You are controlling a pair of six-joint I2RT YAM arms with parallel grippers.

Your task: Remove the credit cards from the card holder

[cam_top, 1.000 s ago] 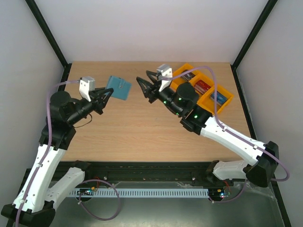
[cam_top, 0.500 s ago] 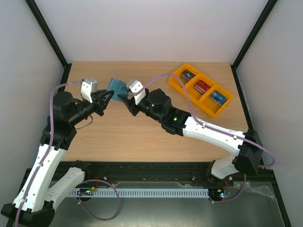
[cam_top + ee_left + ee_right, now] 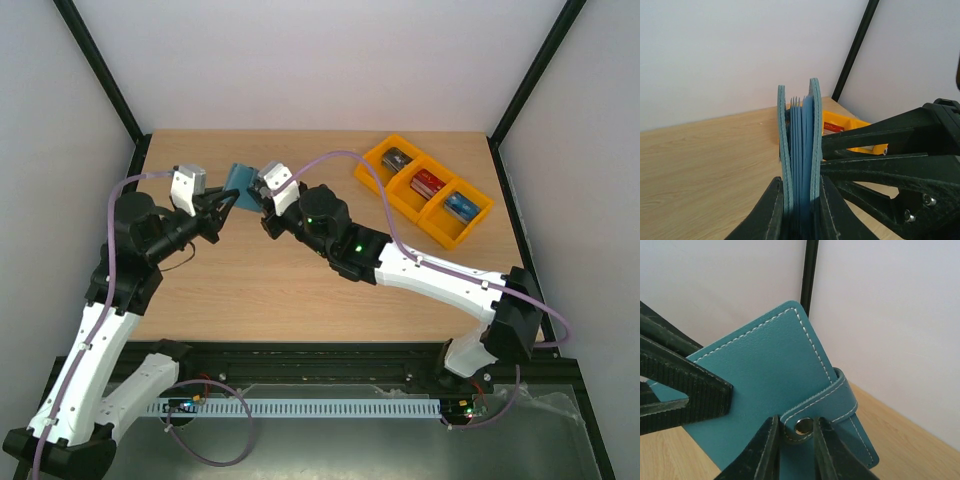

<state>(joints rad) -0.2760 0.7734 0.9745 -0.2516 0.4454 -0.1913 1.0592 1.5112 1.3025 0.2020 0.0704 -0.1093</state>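
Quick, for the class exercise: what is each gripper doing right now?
Left gripper: shut on the card holder.
Right gripper: partly open at the card holder's snap strap.

The right gripper has its jaws parted around the snap of a teal wallet with white stitching, held tilted above the wooden tabletop; the left gripper's ribbed finger presses on it from the left

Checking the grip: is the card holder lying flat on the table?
No, the left wrist view shows the card holder clamped edge-on in the left gripper, raised off the table.
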